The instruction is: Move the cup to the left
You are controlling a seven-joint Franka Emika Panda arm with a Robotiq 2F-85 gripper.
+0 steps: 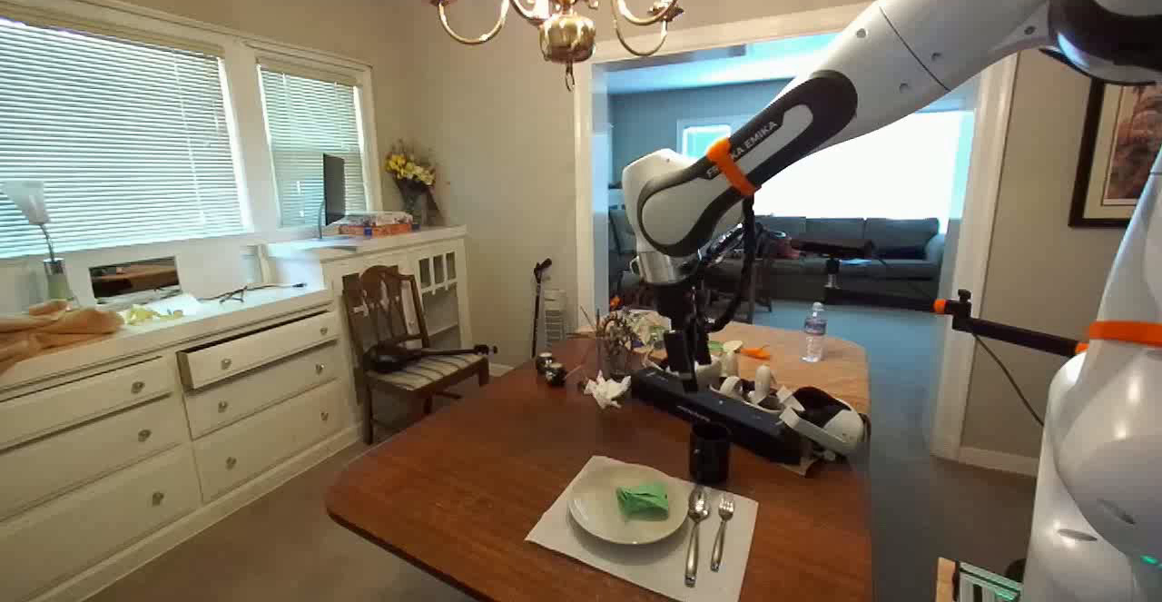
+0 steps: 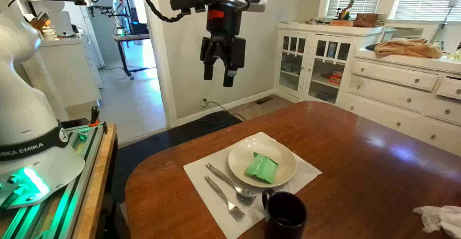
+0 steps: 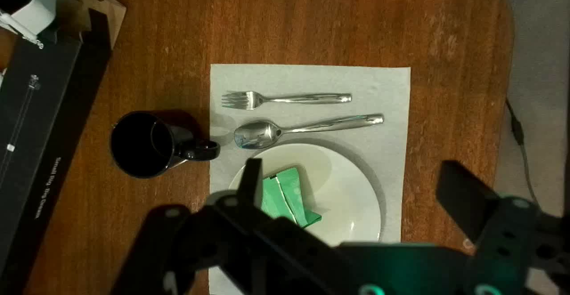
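I see the gripper [image 2: 218, 76] hanging well above the wooden table [image 2: 353, 167], pointing down, its fingers [image 2: 208, 72] spread wide apart. The black cup [image 3: 153, 143] stands upright on the table, lower than the fingers and outside the gap between them: in the wrist view it is to the left of both, its handle turned toward the white mat [image 3: 387, 86]. Between the fingers in that view shows most of the white plate [image 3: 352, 197], resting on the mat; the green folded item [image 3: 289, 197] on it is partly hidden by the gripper. The spoon [image 3: 307, 128] and the fork [image 3: 287, 99] lie on the mat, higher in that view than the fingertips, the spoon closer to them. Past the cup, farther out from the fingers, sits a long black box [image 3: 42, 139]. In an exterior view, crumpled white tissue [image 1: 607, 389] lies on the table, to the left of the fingers.
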